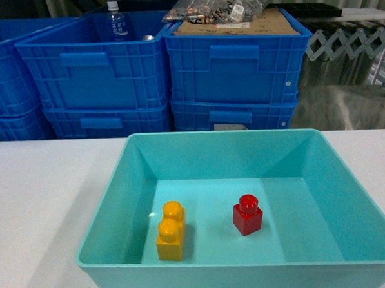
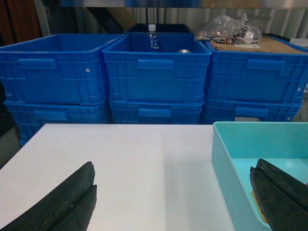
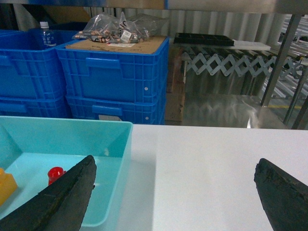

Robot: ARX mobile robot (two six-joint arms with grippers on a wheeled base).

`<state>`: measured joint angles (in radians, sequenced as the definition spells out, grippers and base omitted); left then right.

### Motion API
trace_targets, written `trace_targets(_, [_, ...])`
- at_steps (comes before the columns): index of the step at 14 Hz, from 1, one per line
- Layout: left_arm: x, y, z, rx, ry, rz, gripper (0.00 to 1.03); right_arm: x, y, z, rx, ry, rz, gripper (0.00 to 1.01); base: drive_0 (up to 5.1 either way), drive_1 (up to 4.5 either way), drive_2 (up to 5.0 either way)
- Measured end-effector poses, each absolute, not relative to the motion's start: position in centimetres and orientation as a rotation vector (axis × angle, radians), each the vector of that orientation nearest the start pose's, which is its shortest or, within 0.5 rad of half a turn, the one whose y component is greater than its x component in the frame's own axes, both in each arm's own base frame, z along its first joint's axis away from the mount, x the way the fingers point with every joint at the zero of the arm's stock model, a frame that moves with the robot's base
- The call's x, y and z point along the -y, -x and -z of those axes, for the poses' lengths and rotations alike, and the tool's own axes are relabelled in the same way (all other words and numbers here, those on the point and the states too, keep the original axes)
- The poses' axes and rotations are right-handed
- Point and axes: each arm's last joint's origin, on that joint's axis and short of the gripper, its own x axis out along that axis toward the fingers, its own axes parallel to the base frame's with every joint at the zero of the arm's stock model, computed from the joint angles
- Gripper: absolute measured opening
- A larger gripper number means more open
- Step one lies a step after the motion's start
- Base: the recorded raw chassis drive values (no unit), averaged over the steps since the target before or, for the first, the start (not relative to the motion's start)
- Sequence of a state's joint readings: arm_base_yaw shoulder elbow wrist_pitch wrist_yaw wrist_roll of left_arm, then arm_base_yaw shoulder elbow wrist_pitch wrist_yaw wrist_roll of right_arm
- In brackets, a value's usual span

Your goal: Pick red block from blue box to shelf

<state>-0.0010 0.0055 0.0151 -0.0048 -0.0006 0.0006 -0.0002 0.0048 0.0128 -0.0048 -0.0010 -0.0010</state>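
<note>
The red block [image 1: 247, 214] stands upright on the floor of the blue box [image 1: 212, 143], right of centre; its stud [image 3: 55, 173] also shows in the right wrist view. Neither gripper appears in the head view. My left gripper [image 2: 173, 195] hangs open over the white table, left of the box wall [image 2: 224, 159], with its right finger [image 2: 281, 192] over the box. My right gripper [image 3: 175, 190] is open over the table beside the box's right wall [image 3: 122, 159], its left finger [image 3: 70, 195] over the box near the block. A steel upright of the shelf [image 3: 280, 57] stands at the far right.
A yellow-orange two-stud brick [image 1: 170, 230] lies in the box left of the red block. Stacked dark blue crates [image 1: 230, 71] line the table's far side, holding a bottle [image 1: 114, 22] and bagged parts [image 1: 214, 4]. A folding lattice [image 3: 231, 62] sits behind.
</note>
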Motion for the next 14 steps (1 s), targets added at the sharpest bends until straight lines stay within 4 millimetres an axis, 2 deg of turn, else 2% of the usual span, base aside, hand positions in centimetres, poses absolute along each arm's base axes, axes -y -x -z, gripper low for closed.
trace_targets(3, [0.0,-9.7,-16.8,0.004,-0.001,0.0,0.98,0.0,-9.7,-16.6,-0.018,0.007,-0.006,0.98,0.0,0.0,0.0])
trace_targets(4, [0.0,-9.7,-16.8,0.004,-0.001,0.0,0.98,-0.4,-10.3,-16.5,-0.162,0.036,-0.056,0.98,0.0,0.0,0.0])
trace_targets(5, [0.0,-9.7,-16.8,0.005,-0.001,0.0,0.98,-1.1,-11.3,-17.1,-0.185,0.05,-0.104,0.98,0.0,0.0,0.0])
trace_targets(7, [0.0,-9.7,-16.8,0.005,-0.001,0.0,0.98,-3.5,-15.5,-20.1,-0.211,0.038,-0.212,0.98,0.0,0.0,0.0])
trace_targets(9, [0.0,-9.7,-16.8,0.005,-0.001,0.0,0.98,-7.2,-20.1,-20.2,-0.371,0.026,-0.312,0.98,0.0,0.0,0.0])
trace_targets(10, [0.0,-9.7,-16.8,0.004,-0.001,0.0,0.98,-9.8,-22.8,-19.8,-0.456,0.043,-0.356,0.98,0.0,0.0,0.0])
trace_targets(11, [0.0,-9.7,-16.8,0.004,-0.001,0.0,0.98,-11.6,-24.8,-19.0,-0.525,0.056,-0.374,0.98,0.0,0.0,0.0])
trace_targets(13, [0.0,-9.7,-16.8,0.005,-0.001,0.0,0.98,-13.8,-28.4,-16.4,-0.669,0.074,-0.349,0.98,0.0,0.0,0.0])
trace_targets(14, [0.0,-9.7,-16.8,0.005,-0.001,0.0,0.98,-14.9,-30.7,-14.4,-0.768,0.078,-0.308,0.98,0.0,0.0,0.0])
